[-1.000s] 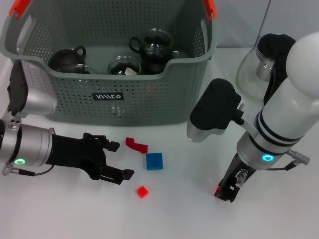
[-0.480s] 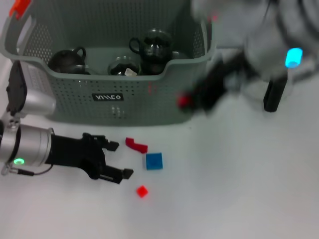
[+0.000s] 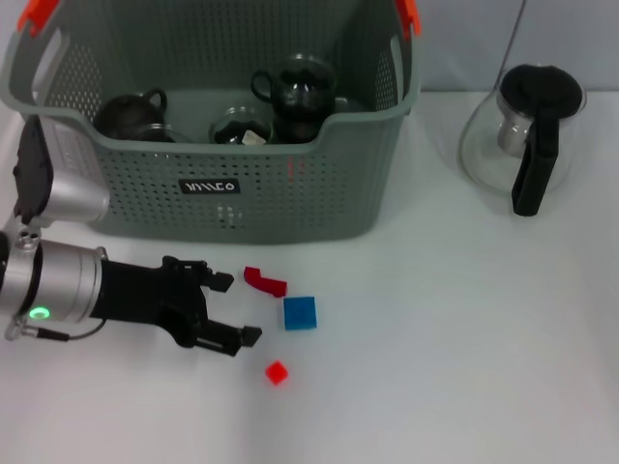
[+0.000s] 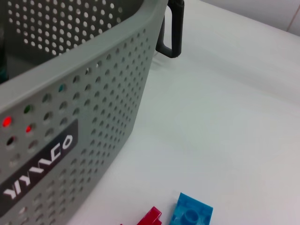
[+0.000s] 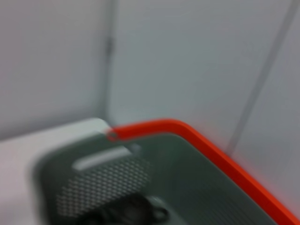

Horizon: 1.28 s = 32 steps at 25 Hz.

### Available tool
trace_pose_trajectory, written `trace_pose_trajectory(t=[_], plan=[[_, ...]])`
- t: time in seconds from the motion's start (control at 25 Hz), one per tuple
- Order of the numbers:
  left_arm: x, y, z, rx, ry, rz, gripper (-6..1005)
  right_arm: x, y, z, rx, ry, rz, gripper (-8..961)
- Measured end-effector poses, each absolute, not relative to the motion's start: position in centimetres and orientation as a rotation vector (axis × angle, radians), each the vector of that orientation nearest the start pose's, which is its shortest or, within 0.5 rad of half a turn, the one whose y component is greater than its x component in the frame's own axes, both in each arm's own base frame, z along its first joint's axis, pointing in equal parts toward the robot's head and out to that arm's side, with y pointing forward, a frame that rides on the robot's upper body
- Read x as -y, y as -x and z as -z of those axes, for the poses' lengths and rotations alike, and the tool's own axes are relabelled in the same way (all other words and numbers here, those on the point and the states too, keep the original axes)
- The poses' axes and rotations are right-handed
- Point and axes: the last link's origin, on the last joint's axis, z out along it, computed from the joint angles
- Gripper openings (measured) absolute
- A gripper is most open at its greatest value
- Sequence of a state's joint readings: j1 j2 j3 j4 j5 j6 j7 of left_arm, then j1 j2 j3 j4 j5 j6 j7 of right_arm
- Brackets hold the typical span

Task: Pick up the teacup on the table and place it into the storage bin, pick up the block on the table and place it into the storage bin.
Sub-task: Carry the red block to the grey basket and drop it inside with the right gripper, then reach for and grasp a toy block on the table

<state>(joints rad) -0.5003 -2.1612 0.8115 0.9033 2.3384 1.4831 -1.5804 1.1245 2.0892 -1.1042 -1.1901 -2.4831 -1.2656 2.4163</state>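
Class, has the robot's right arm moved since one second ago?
Yes. It stood right of the blue block, then left the head view, going up toward the storage bin.

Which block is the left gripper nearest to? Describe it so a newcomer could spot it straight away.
Find the storage bin; on the table in front of its label lie three blocks. The curved red block is nearest the bin, just off the open left gripper. It is long and bent, unlike the square blue block and small red cube.

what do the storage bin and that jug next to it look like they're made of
The storage bin looks like moulded plastic: matte grey-green walls punched with even rows of small holes, and a long orange handle along the rim. The jug looks like clear glass, since the table shows through its rounded body; its lid and handle appear to be black plastic, though that is less certain.
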Motion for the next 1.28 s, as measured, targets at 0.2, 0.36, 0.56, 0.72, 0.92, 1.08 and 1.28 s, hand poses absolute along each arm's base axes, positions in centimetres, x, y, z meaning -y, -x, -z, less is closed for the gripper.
trace_pose_trajectory(t=[0.2,0.36,0.56,0.72,0.92,1.08,1.28], plan=[[-32.3,27.3,1.9,0.679,2.836,0.156,826,-47.5,-1.1,-1.5,-0.37,2.499,-0.118,232],[-32.3,27.3,1.8,0.679,2.835,0.155,825,-47.4,-2.3,-1.8,-0.343,2.488,-0.11,309],[-32.3,27.3,1.7,0.676,2.838,0.155,824,-44.5,-2.6,-3.5,-0.27,2.559,-0.208,405],[-32.3,27.2,1.6,0.671,2.842,0.156,824,-39.6,-3.8,-5.3,-0.186,2.721,-0.369,536],[-32.5,25.9,1.2,0.562,2.894,0.18,823,-33.2,-8.5,-5.8,-0.136,2.915,-0.321,740],[-32.9,23.7,0.9,0.4,2.957,0.178,822,-30.7,-13.5,-5.1,-0.327,2.987,-0.175,888],[-34.4,20.3,2.8,0.105,3.015,-0.023,822,-28.8,-18.4,-4.1,-0.577,3.037,-0.014,947]])
